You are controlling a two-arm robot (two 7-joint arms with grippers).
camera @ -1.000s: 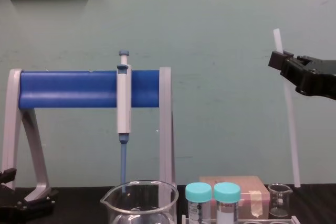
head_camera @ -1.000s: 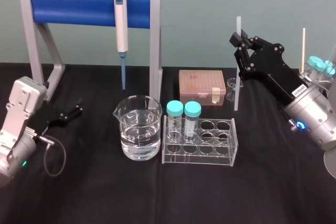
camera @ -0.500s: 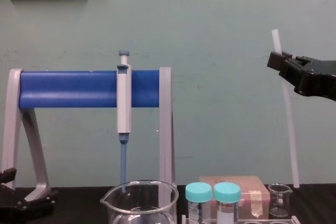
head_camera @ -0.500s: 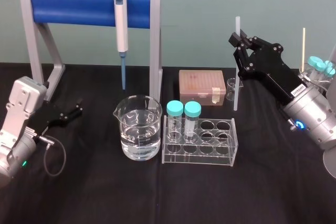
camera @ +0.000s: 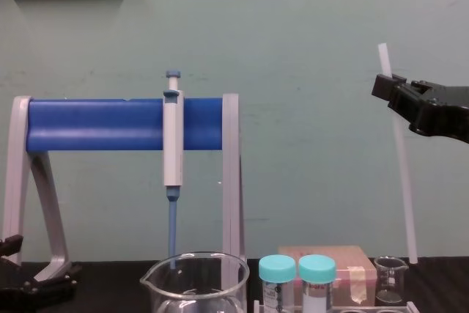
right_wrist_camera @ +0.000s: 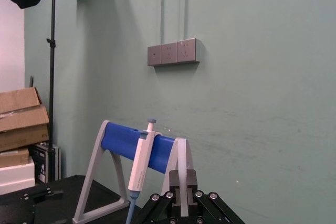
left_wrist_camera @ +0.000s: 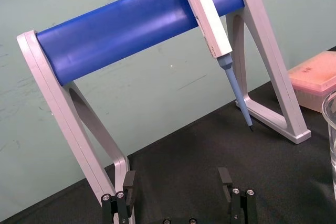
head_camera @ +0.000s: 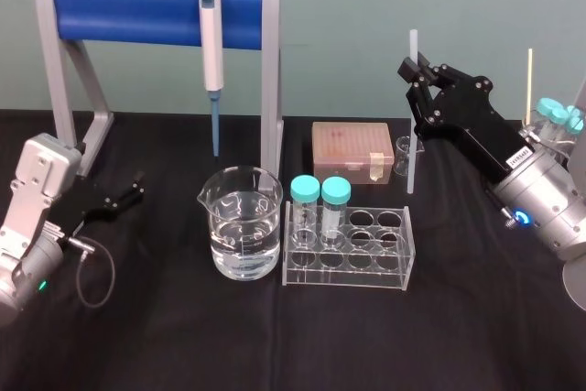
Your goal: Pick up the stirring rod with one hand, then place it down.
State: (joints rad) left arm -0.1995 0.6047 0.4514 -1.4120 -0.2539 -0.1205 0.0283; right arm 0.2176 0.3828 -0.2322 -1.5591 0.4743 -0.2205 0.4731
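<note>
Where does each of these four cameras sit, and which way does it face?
Head view: high on the robot, looking down on the table; left gripper lower left, right gripper holding the stirring rod at right.
Chest view: lower, looking level across at the stand; right gripper shows at right.
Left wrist view: on the left arm, facing the stand over its open gripper.
Right wrist view: on the right arm, facing the stand and wall past its gripper.
Shared: all four show the pipette on the stand.
</note>
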